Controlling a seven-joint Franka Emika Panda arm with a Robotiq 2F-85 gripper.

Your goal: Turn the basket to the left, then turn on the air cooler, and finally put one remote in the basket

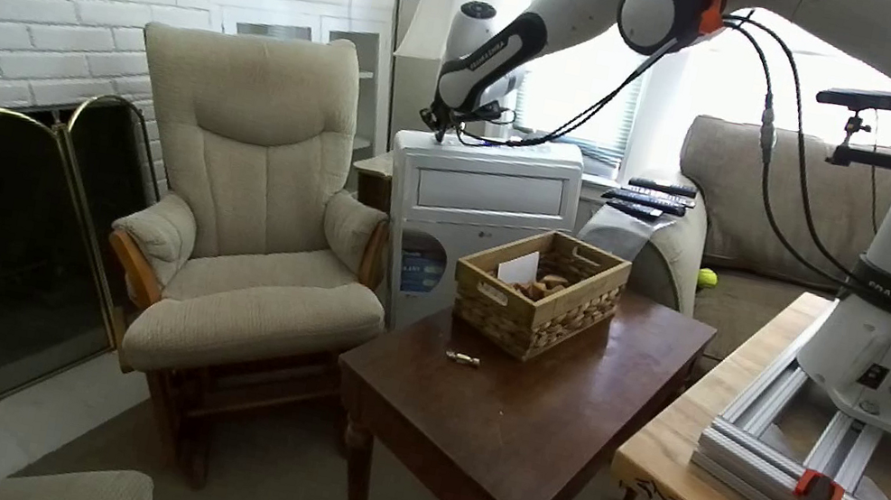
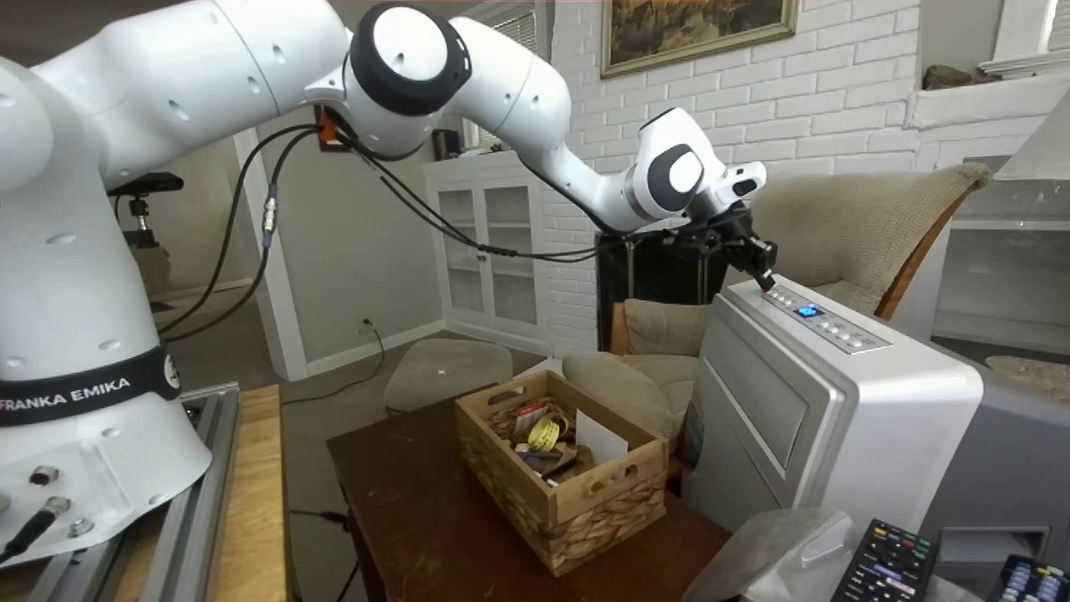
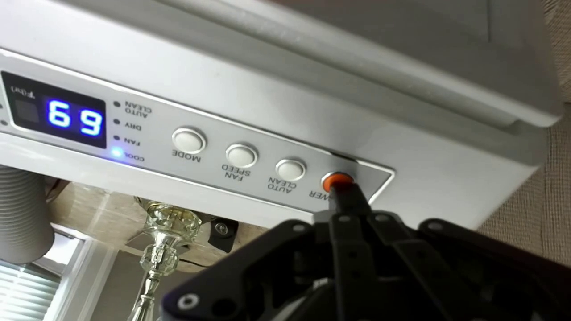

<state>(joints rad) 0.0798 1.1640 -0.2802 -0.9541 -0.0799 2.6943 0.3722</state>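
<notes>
In an exterior view, the basket (image 1: 543, 318) has rough wicker and smooth wood; at its nine o'clock, the armchair (image 1: 259, 217) has matt cloth.

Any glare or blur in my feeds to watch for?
Wrist view: the blue-lit rectangular display reads sharply, but the black two-fingered gripper is dark and soft; in an exterior view, glare washes out the white-slatted window; in an exterior view, the grey oblong control panel is too coarse to read.

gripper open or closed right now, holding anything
Gripper: closed, holding nothing, right at the orange button on the air cooler.
</notes>
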